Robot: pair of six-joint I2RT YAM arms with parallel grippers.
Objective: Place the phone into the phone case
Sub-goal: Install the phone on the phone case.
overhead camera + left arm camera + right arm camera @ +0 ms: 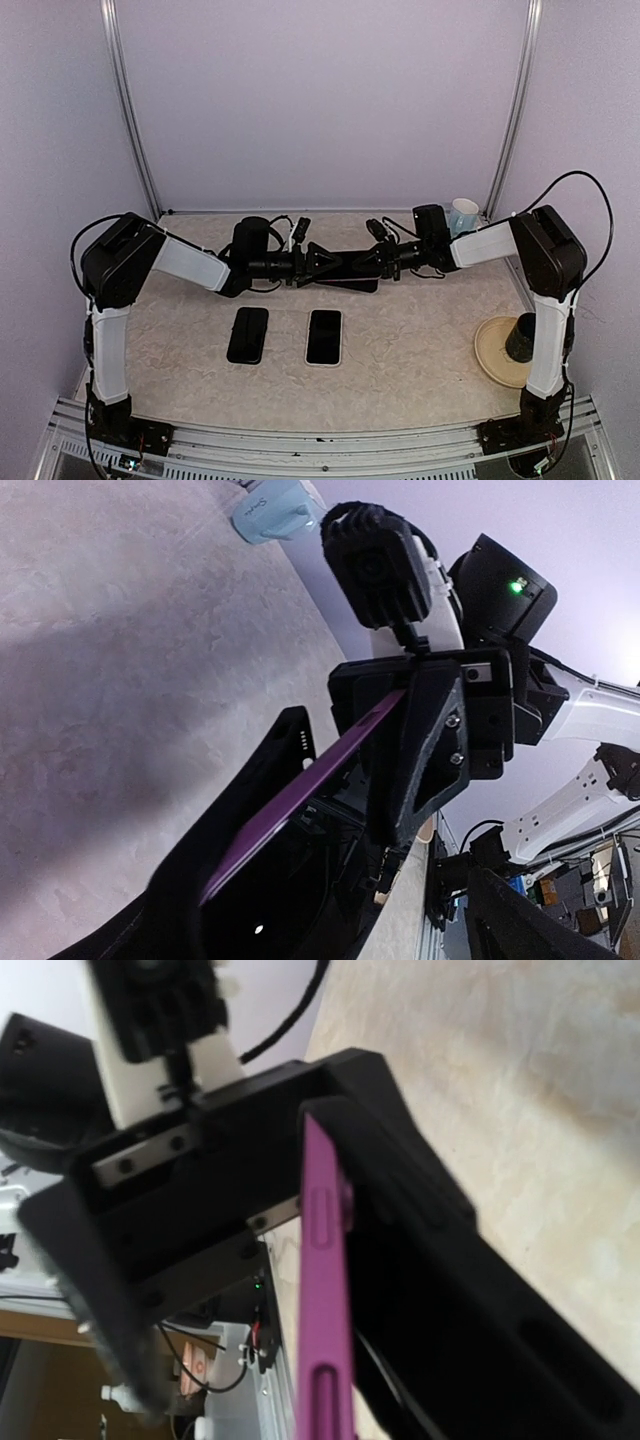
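Both grippers meet end to end above the table's back middle. My right gripper alone holds a purple-edged phone [346,264] with a dark screen, lying against a black phone case [285,742]. My left gripper [318,263] is open at its left end and my right gripper [376,259] is shut on its right end. The left wrist view shows the phone's purple edge [300,800] running into the right gripper [420,742]. The right wrist view shows the purple edge [323,1260] with button slots, the black case [480,1290] beside it, and the left gripper [200,1190] at its far end.
Two dark phones lie flat on the table in front, one black [248,334] and one with a pale rim [324,337]. A light blue cup [463,214] stands at the back right. A tan plate [492,352] with a black cup [522,337] sits at the right edge.
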